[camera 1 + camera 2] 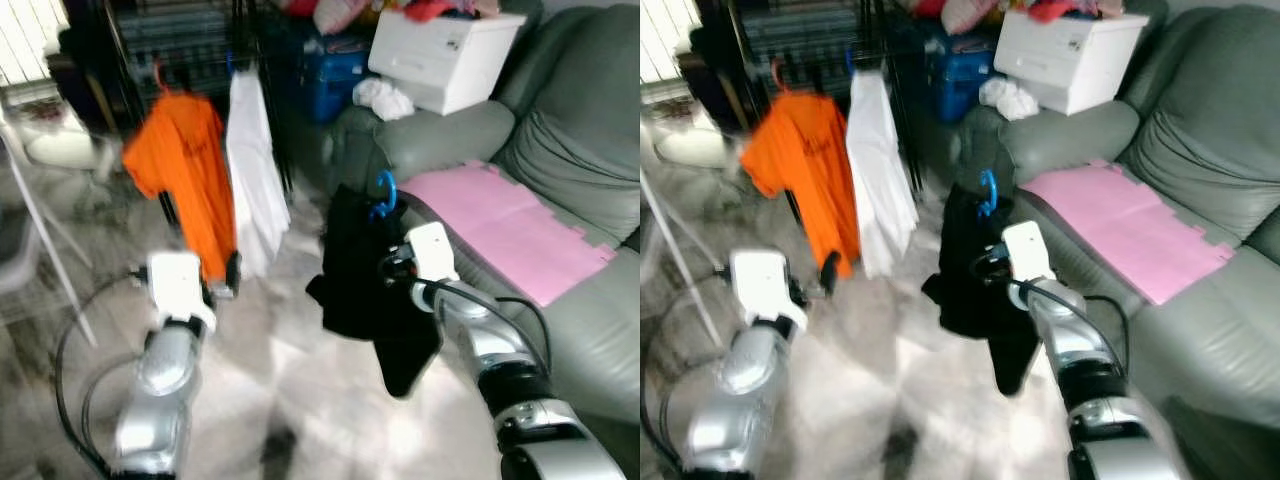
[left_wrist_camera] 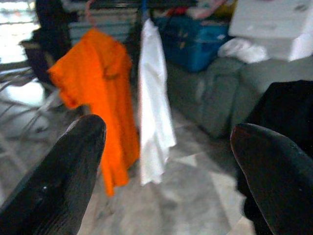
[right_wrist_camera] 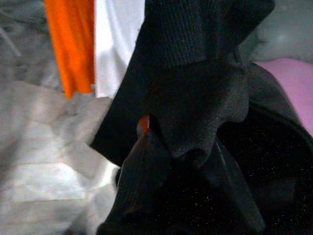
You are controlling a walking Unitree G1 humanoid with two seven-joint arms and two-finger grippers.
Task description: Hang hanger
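A black garment [image 1: 365,290] hangs from a blue hanger whose hook [image 1: 385,195] sticks up above my right gripper [image 1: 392,265]. The gripper is raised in front of the sofa and shut on the hanger, its fingers [image 3: 142,171] buried in black cloth. To the left, a dark clothes rack [image 1: 200,50] carries an orange shirt [image 1: 185,170] and a white garment [image 1: 255,170]. My left gripper [image 2: 166,161] is open and holds nothing. It sits low in front of the orange shirt, with its fingers [image 2: 54,181] wide apart.
A grey sofa [image 1: 560,150] fills the right side, with a pink mat [image 1: 505,225] on its seat and a white box [image 1: 445,55] on its arm. A blue bin [image 1: 330,75] stands behind. A white frame [image 1: 45,235] leans at the left over pale marble floor [image 1: 300,390].
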